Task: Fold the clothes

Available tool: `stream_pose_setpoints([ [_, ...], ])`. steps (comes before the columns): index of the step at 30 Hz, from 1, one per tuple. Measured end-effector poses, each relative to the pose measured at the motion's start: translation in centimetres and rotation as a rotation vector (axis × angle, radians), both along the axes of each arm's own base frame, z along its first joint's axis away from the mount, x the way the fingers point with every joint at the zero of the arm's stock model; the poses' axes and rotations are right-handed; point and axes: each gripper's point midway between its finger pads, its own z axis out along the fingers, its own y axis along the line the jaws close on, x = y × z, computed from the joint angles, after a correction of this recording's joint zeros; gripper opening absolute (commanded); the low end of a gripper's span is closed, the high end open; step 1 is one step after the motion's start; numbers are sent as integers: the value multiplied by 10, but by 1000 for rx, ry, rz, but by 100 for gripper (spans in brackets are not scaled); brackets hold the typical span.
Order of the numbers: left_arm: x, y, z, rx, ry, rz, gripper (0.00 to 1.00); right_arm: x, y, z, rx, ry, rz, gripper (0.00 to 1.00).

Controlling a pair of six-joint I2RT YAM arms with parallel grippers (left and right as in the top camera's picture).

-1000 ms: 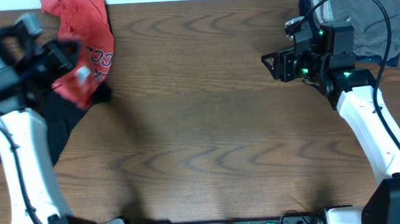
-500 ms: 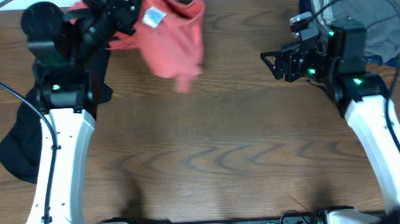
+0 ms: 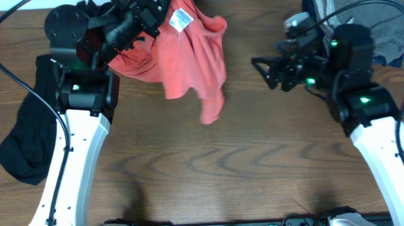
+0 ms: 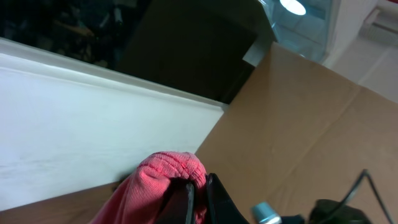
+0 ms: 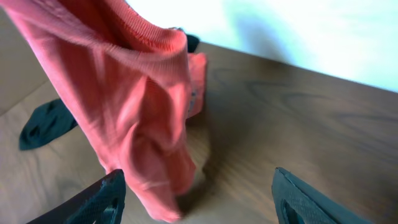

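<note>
Noted T-shirt (image 3: 192,58) at 11 o'clock above table (image 3: 212,168), hung from left gripper (image 3: 156,6) at its upper corner. Noted other top (image 3: 20,147) flat on table at 9 o'clock, left of left arm (image 3: 79,147). Noted garment pile (image 3: 363,11) at 1 o'clock, behind right gripper (image 3: 262,73). Placed T-shirt at 9 o'clock from that gripper, apart.

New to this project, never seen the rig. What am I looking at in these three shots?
Two robot arms at a wooden table, each ending in a two-finger gripper. The wide picture looks down from above; the other two come from cameras on each wrist. The left gripper is shut on a red-orange T-shirt, lifted so it hangs down toward the table. The right gripper is open, pointing at the shirt, holding nothing. A black top lies at the left edge, and a grey garment pile sits in the far right corner.
</note>
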Motion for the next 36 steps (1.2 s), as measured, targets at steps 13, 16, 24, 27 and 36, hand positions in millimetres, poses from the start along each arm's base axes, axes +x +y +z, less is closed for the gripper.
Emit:
stream_pose_setpoints([
  [13,-1,-3,0,0,1,-7,6,-17,73,-29,-3,51,195,72],
  [16,-1,-3,-1,1,5,-7,6,-22,81,-27,0,42,218,72],
  [24,0,-3,-6,4,28,-7,6,4,84,-43,-25,19,166,70],
  [27,0,-3,-6,5,31,-7,6,16,81,-58,-56,32,124,70],
  [36,1,-3,-12,11,57,-7,6,28,79,-59,-75,-13,99,53],
])
